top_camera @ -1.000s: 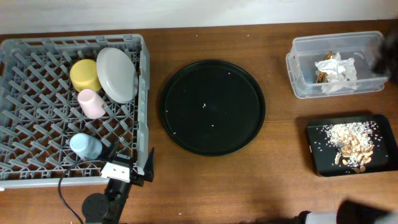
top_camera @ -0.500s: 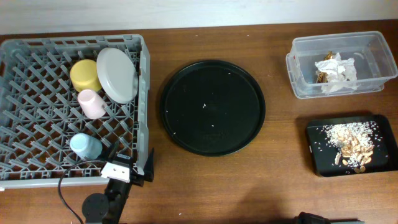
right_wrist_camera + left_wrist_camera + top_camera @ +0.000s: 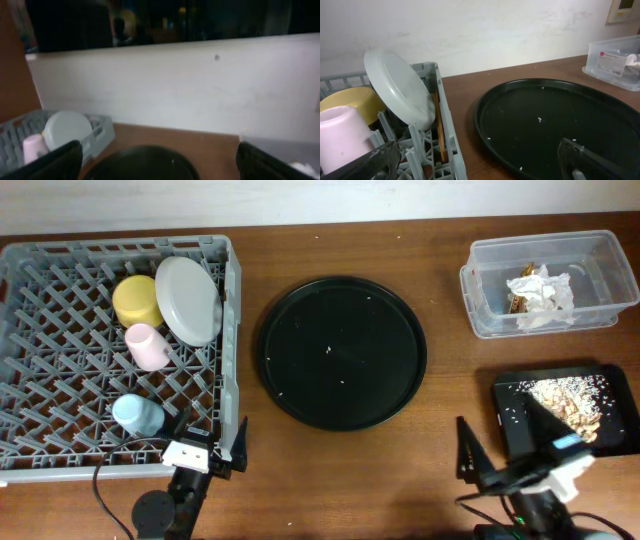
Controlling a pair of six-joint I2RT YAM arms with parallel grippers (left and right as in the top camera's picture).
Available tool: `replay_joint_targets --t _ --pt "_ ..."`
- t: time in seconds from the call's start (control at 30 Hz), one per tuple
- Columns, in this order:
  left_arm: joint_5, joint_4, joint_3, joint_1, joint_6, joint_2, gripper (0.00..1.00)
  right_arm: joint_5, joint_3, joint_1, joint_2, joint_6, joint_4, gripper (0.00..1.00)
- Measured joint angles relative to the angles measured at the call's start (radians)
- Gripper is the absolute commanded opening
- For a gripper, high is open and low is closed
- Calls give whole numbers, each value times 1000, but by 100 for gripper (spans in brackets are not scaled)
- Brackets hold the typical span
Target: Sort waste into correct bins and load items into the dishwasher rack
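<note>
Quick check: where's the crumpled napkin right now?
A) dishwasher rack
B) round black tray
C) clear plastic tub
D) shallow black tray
C: the crumpled white napkin lies inside the clear plastic tub, beside a small brown wrapper, at the upper right of the overhead view.

No readable text; label [image 3: 613, 60] on the clear tub [image 3: 593, 64] is illegible

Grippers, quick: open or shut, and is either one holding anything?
Left gripper: open, holding nothing.
Right gripper: open, holding nothing.
</note>
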Motion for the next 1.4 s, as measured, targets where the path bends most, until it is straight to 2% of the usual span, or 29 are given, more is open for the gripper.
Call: replay_joint_targets --t 0.17,0.27,0.47,0.7,0.83,0.97,1.03,1.17,1.4 --pt "0 0 0 0 0 0 100 1 -195 14 -13 32 160 98" --pt "0 0 0 0 0 0 100 2 -270 14 -13 39 182 98" --pt "0 0 0 0 0 0 100 40 -348 37 -13 41 248 98" --pt "0 0 0 0 0 0 100 80 -480 42 -14 41 447 98" --pt "0 0 0 0 0 0 100 142 -504 63 -14 35 436 98" --pt "0 0 0 0 0 0 100 320 -506 82 -16 29 275 98" --pt "0 0 0 0 0 0 100 370 -506 83 -16 -24 254 98" --pt "0 0 0 0 0 0 99 388 -506 82 -16 -132 254 98" --pt "0 0 0 0 0 0 100 389 -506 82 -16 -169 254 98"
